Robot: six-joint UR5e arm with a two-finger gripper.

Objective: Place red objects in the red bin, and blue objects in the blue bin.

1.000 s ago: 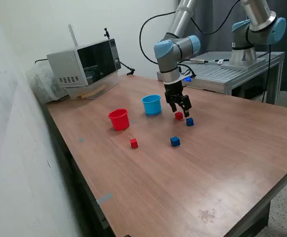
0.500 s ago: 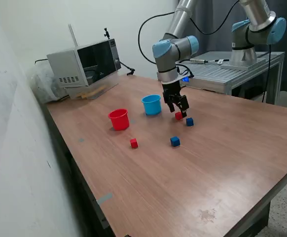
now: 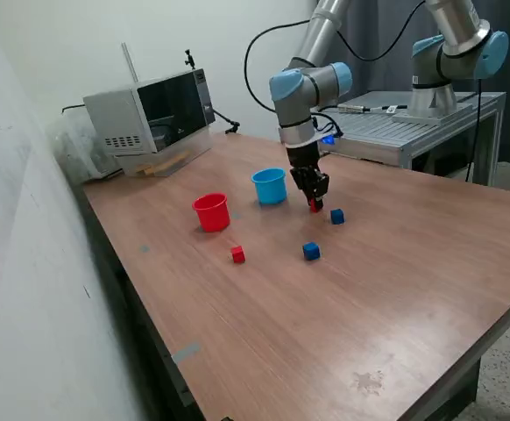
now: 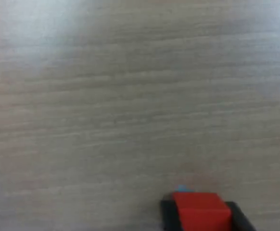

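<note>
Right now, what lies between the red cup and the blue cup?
Nothing: in the exterior view only bare tabletop separates the red cup from the blue cup.

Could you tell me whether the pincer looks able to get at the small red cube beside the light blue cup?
Probably yes: the pincer already straddles the small red cube, nothing between.

Wood-grain table (image 3: 395, 289), glossy plastic cups (image 3: 211, 212)
</note>
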